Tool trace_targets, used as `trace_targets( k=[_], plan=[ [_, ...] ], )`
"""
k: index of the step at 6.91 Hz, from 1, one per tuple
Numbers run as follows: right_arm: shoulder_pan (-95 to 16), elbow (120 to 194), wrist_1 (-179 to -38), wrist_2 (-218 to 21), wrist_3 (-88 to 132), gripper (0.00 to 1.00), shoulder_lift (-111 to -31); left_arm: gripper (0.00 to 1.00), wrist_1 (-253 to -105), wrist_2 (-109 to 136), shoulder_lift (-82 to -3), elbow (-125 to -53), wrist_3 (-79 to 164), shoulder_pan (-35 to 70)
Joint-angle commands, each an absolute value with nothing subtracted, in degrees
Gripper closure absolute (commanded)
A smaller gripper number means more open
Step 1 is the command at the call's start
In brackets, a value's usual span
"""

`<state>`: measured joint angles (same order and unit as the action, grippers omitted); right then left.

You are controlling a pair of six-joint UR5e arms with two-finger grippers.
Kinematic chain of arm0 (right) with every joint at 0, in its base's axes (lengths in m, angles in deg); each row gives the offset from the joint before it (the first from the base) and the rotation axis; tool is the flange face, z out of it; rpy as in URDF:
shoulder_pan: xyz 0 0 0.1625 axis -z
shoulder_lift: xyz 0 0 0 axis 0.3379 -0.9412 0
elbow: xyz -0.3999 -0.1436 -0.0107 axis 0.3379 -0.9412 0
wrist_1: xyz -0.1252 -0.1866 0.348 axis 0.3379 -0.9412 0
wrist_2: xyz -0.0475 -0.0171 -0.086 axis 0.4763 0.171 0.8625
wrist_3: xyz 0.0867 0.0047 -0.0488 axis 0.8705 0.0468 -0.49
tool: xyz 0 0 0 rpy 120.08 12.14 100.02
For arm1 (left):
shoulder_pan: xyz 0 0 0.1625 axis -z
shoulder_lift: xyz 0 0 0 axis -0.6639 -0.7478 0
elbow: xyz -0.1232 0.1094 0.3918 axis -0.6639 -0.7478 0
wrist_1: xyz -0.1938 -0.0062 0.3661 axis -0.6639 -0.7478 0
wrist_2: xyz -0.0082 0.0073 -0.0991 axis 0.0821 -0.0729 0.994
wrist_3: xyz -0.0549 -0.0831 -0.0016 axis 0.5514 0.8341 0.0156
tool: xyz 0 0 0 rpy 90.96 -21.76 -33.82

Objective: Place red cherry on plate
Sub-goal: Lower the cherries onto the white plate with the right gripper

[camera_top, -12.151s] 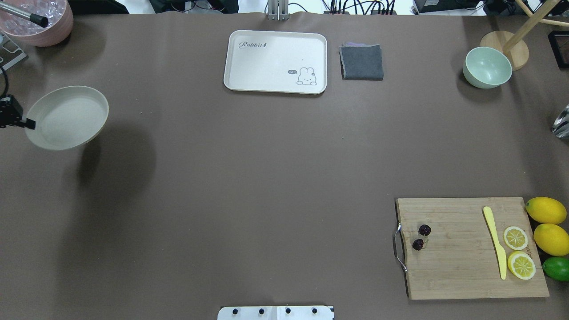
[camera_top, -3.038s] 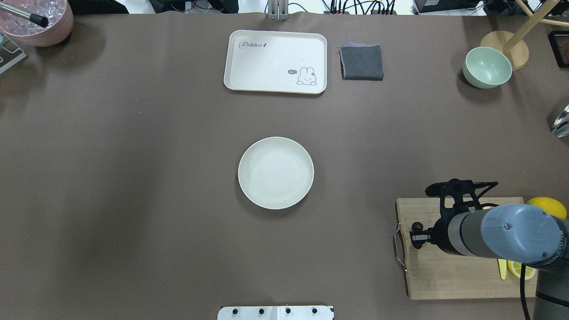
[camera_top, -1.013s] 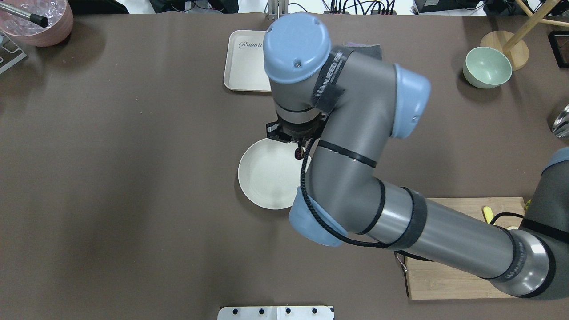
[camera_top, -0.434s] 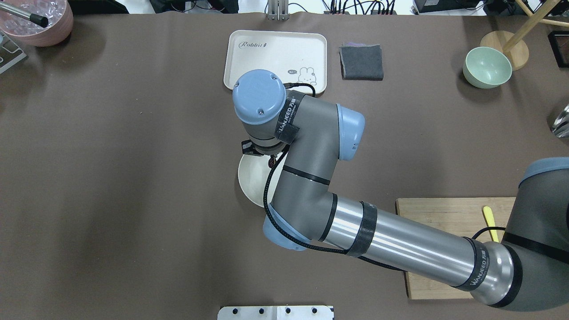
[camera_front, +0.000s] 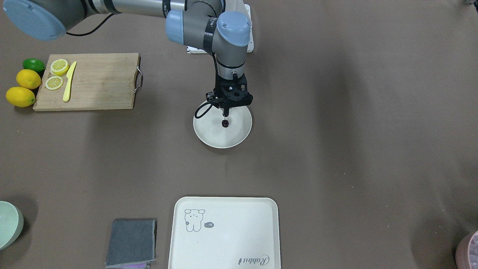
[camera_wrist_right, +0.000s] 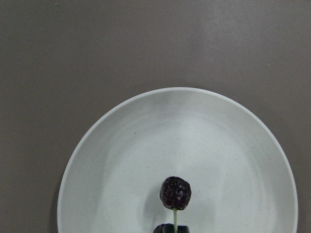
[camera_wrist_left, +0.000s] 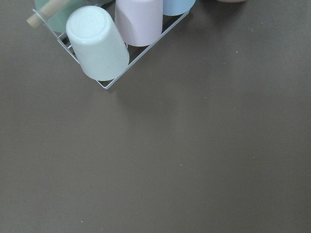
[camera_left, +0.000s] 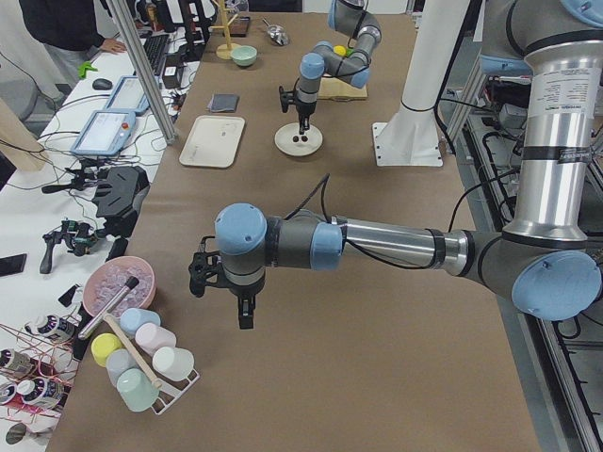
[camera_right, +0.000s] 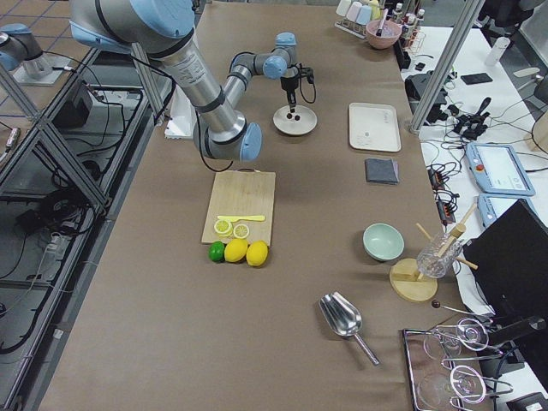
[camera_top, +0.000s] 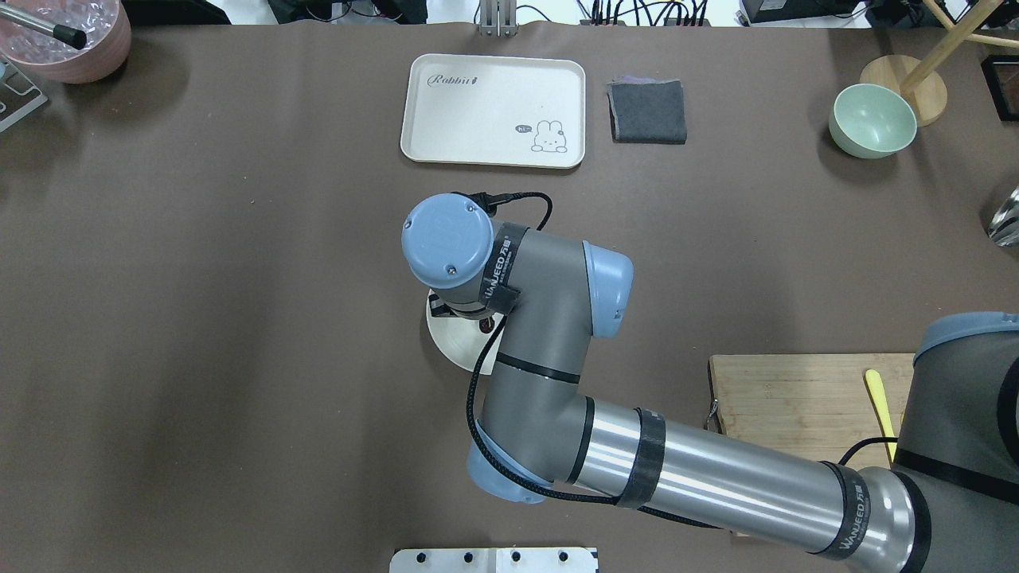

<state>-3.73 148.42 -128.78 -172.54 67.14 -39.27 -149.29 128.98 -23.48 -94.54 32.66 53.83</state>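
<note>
The off-white plate (camera_front: pixel 209 136) sits mid-table, and my right gripper (camera_front: pixel 226 111) hangs straight above it. It is shut on the thin stem of the red cherry (camera_front: pixel 225 123), which dangles just over the plate's middle. In the right wrist view two dark cherries show against the plate (camera_wrist_right: pixel 146 145), a stem running off the bottom edge. From overhead my right wrist hides all but a sliver of the plate (camera_top: pixel 447 344). My left gripper (camera_left: pixel 244 316) hovers far off near the cup rack; I cannot tell whether it is open or shut.
A wooden cutting board (camera_front: pixel 97 82) holds lemon slices and a yellow knife (camera_front: pixel 69 81), with whole lemons (camera_front: pixel 20 96) beside it. A cream tray (camera_front: pixel 224 239), grey cloth (camera_front: pixel 131 242) and green bowl (camera_front: pixel 9 224) line the far side. Cups (camera_wrist_left: pixel 99 43) stand in a wire rack.
The cherry left the cutting board in my right gripper. Over the last second the right arm has moved in over the plate and come lower, covering more of it from overhead.
</note>
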Motion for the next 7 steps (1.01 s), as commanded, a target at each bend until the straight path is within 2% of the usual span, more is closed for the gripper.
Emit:
trace_targets(
  k=[1,2,3,5,7],
  plan=[
    [-2.4,148.5,-128.7,-171.3,67.1,1.0,-39.5,0.02,-149.3,129.2,-22.0,-95.0,32.7,54.6],
    [-2.5,149.0,-128.4,-171.4,67.2,0.83,-39.1,0.02,-149.3,129.4,-21.6,-95.2,32.6,55.2],
    [-2.8,149.6,-125.1,-171.4,67.3,0.01,-39.4,0.02,-149.4,129.5,-21.1,-95.2,32.6,55.3],
    [-4.8,151.7,-125.4,-171.9,67.1,0.0,-39.8,0.02,-149.3,129.5,-21.1,-95.0,32.7,55.3],
    [-14.8,163.1,-127.0,-182.9,65.3,0.0,-47.1,0.02,-149.3,129.5,-21.1,-95.4,32.7,55.3]
  ],
)
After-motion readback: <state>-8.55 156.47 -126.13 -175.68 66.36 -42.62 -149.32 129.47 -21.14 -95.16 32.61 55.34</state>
